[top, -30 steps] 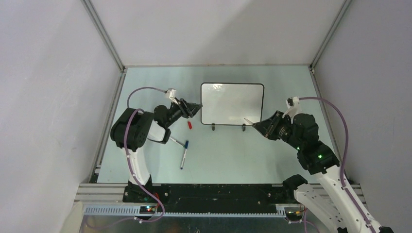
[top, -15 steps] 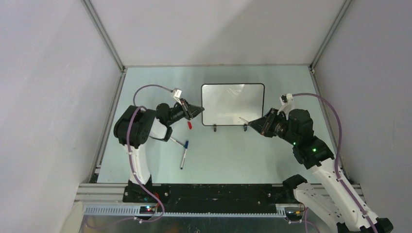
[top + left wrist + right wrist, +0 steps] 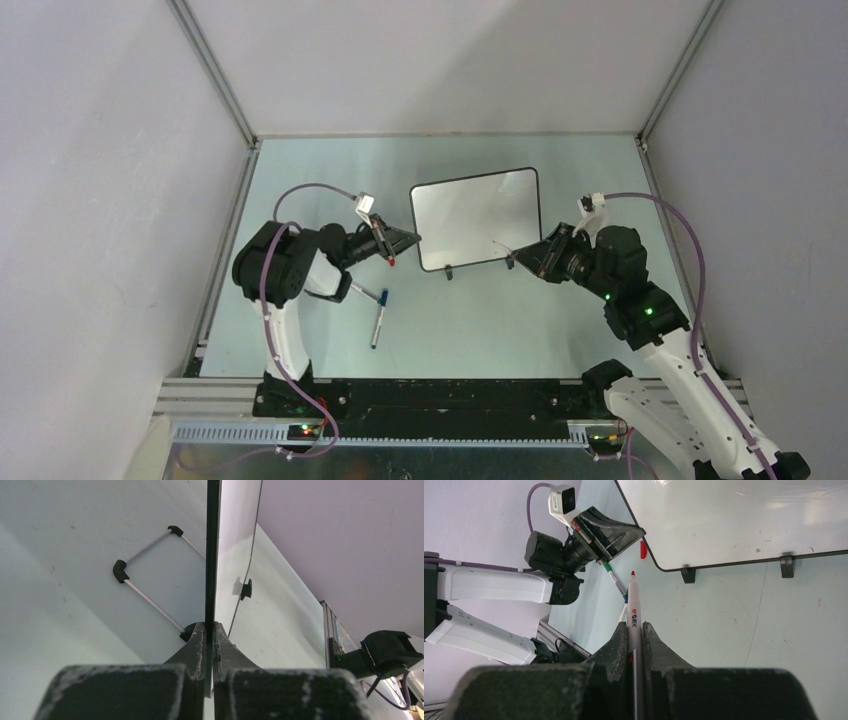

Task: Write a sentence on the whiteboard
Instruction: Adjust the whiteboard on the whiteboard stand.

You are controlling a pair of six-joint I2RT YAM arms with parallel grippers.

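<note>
The whiteboard stands tilted at mid-table, glossy white in a thin black frame; its face is blank and no sentence shows on it. My left gripper is shut on the board's left edge; in the left wrist view the jaws pinch the black frame edge-on. My right gripper is shut on a red-tipped white marker. The marker's tip points toward the board's lower left corner without touching it. The whiteboard fills the top of the right wrist view, with the left gripper at its corner.
A red cap lies just below the left gripper. A blue-capped marker and a thin green-banded pen lie on the table near the left arm. Grey enclosure walls with aluminium posts surround the table.
The left gripper has closed onto the board's left edge, and the board has swung, its left side coming nearer. The right gripper with the marker has shifted slightly left toward the board.
</note>
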